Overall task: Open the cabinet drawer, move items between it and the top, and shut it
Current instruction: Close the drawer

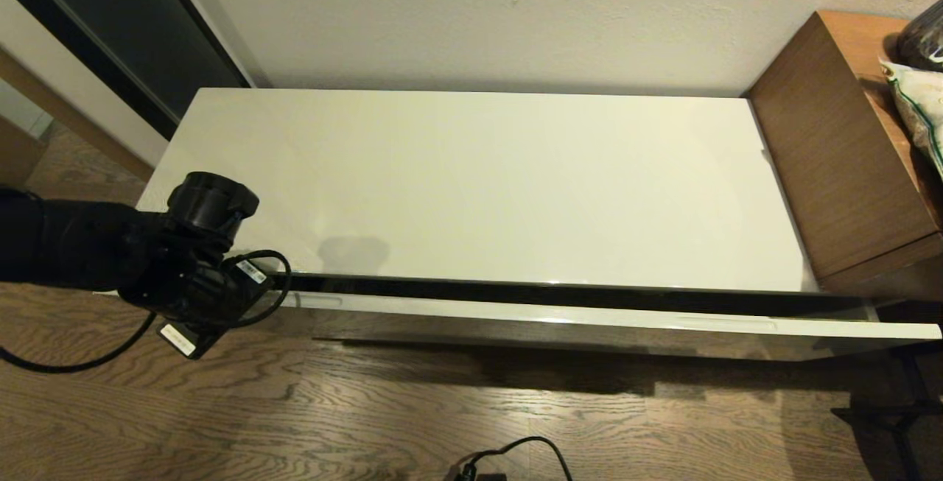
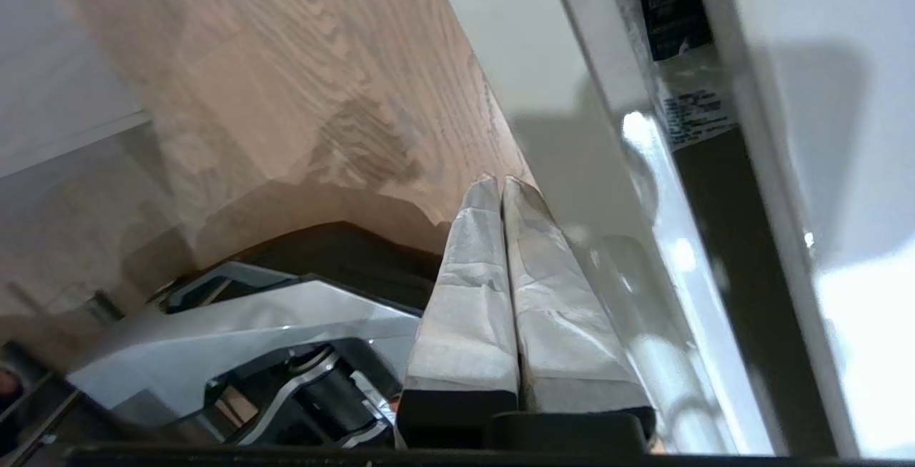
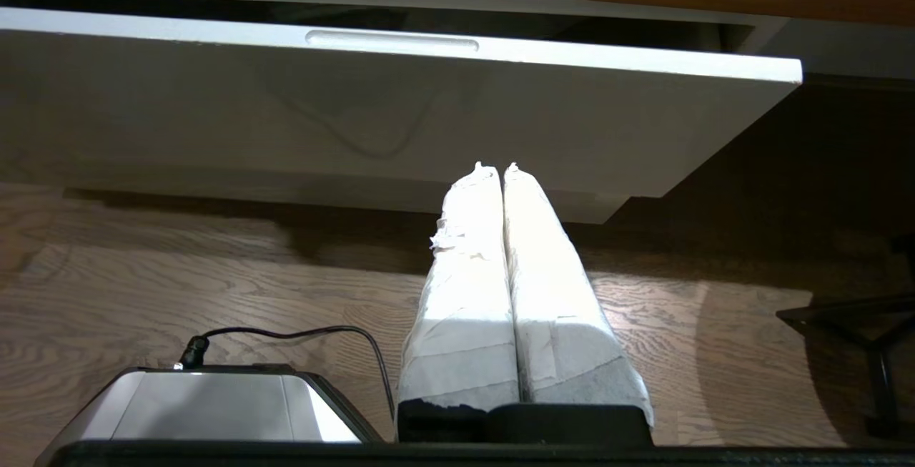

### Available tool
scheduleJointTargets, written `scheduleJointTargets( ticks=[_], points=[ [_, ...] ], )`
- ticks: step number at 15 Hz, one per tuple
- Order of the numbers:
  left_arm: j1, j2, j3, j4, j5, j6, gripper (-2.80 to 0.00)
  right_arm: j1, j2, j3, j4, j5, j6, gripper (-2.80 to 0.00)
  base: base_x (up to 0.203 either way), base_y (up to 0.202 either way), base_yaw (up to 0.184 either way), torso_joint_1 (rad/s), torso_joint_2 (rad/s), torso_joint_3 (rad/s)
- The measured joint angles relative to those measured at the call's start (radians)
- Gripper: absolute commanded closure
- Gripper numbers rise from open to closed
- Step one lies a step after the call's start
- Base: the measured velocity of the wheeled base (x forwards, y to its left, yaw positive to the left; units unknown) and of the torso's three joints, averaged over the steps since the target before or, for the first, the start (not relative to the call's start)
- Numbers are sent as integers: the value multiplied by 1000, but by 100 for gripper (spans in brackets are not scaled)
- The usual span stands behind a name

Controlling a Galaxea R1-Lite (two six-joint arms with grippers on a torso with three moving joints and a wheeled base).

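The cabinet drawer stands slightly open, with a dark gap between its pale front and the top, which is bare. A clear plastic packet shows inside the drawer, but no slippers show in any view. My left arm hangs at the drawer's left end. Its gripper is shut with nothing in it, the taped fingers lying right beside the drawer front. My right gripper, also shut and holding nothing, is low over the floor in front of the drawer front, near its right end. It is out of the head view.
A taller brown wooden unit adjoins the cabinet on the right, with a bag on it. A wall runs behind. A black cable and black stand legs lie on the wood floor. The robot's base shows below the right gripper.
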Motion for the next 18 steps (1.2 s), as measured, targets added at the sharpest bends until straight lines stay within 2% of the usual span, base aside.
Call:
scheduleJointTargets(
  ticks=[2,12,18],
  points=[
    [0,15,-4,0,17,6,0,0,0,0,0,0,0,0,0,0,0,0,0,0],
    [7,26,-84,2,10,-3,0,0,0,0,0,0,0,0,0,0,0,0,0,0],
    [17,0,-123,53,5,9,0,0,0,0,0,0,0,0,0,0,0,0,0,0]
  ],
)
